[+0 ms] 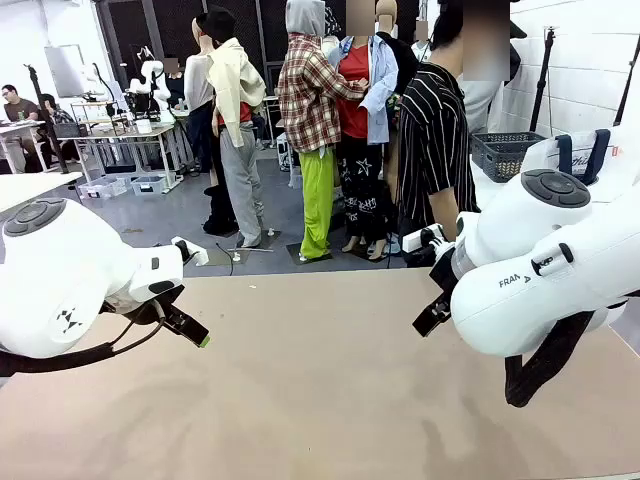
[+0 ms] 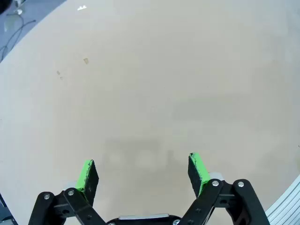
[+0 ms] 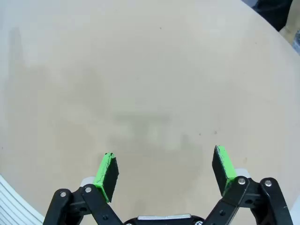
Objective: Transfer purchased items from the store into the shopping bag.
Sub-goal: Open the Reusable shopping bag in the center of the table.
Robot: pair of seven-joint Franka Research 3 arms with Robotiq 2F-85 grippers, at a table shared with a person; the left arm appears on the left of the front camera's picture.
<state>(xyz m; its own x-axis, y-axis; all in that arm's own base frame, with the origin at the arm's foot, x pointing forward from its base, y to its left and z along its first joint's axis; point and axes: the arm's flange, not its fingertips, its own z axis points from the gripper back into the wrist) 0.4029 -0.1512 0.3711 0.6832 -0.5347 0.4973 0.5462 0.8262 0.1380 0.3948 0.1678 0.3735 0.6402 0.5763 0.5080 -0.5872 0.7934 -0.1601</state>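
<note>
The store, a dark lattice basket (image 1: 503, 152), stands beyond the table at the far right. Beside it, the white shopping bag (image 1: 575, 150) with dark blue strap handles pokes up behind my right arm, mostly hidden. The purchased items are out of view. My left gripper (image 2: 143, 161) hangs open over bare tan table, nothing between its green pads (image 2: 88, 173). Over another bare patch, my right gripper (image 3: 164, 152) is likewise open and empty, its pads (image 3: 107, 171) spread wide. In the front view, both arms hover low over the near half of the table.
The tan table top (image 1: 320, 390) is bare between the arms. A person in a striped shirt (image 1: 435, 140) stands at the far edge, right of centre. A metal edge rail (image 2: 287, 206) shows at the left wrist view's bottom right corner.
</note>
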